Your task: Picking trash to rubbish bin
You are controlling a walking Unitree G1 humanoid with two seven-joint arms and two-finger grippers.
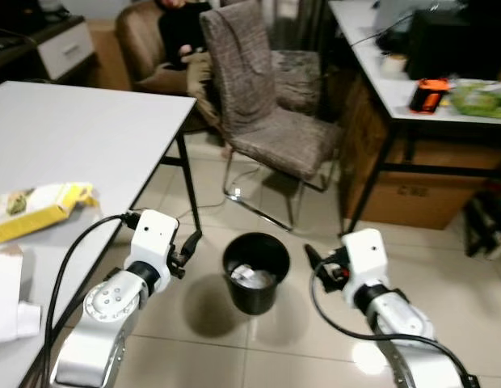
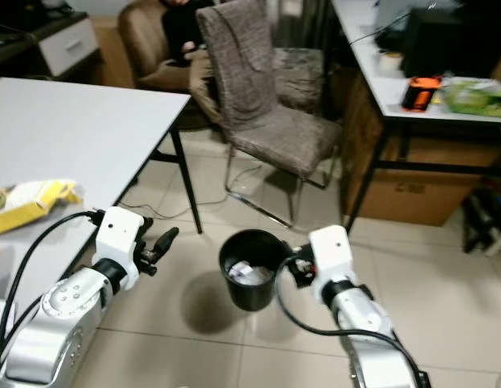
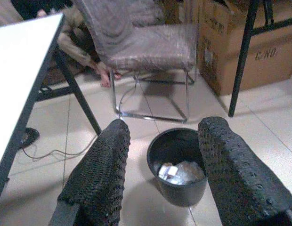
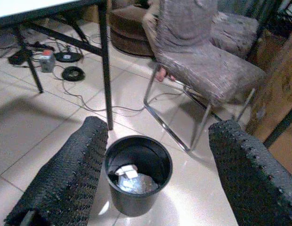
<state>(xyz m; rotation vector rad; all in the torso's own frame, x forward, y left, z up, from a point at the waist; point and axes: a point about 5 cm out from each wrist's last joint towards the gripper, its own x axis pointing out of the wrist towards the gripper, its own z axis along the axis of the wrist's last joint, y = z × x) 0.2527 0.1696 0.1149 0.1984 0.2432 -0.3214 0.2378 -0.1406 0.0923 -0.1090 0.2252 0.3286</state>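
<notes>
A black round rubbish bin [image 1: 256, 272] stands on the tiled floor in front of me, with crumpled white trash [image 1: 252, 276] at its bottom. My left gripper [image 1: 188, 249] hovers just left of the bin, open with nothing in it. To the right of the bin my right gripper [image 1: 315, 260] is open too. Both wrist views look down between their fingers at the bin [image 3: 179, 165] [image 4: 136, 172]. A torn yellow and white package [image 1: 36, 208] lies on the white table [image 1: 81, 129] at my left, beside some white paper [image 1: 8, 295].
A grey fabric chair [image 1: 263, 97] stands behind the bin. A person sits in a brown armchair [image 1: 145, 40] at the back. A desk [image 1: 412, 89] at the right carries an orange object [image 1: 428, 94] and a green bag, with a cardboard box [image 1: 416, 198] beneath it.
</notes>
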